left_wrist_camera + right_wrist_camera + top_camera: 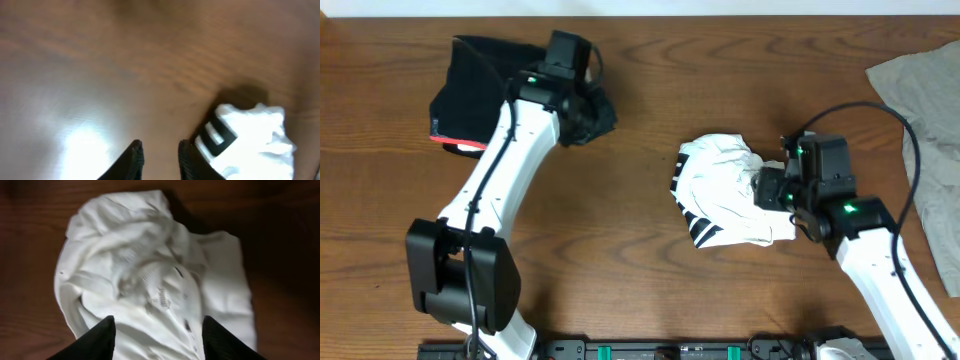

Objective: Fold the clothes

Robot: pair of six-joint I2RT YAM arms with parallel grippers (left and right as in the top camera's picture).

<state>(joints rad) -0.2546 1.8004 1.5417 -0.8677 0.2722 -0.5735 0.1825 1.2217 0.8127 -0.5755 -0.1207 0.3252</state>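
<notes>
A crumpled white T-shirt (720,190) with black striped print lies mid-table; it fills the right wrist view (150,270). My right gripper (765,188) hovers at its right edge, and its jaws (158,330) stand half open over the fabric, gripping nothing. A black, red-edged garment (470,85) lies bunched at the far left. Over bare table to the right of that garment sits my left gripper (595,110). In the left wrist view this gripper (159,150) is narrowly open, with bare wood showing between the fingertips (135,152) and the white shirt (250,135) further right.
A grey-beige garment (930,120) lies spread along the table's right edge. The brown wooden table (650,280) shows bare between the garments. My left arm (490,180) stretches from the front left towards the black garment.
</notes>
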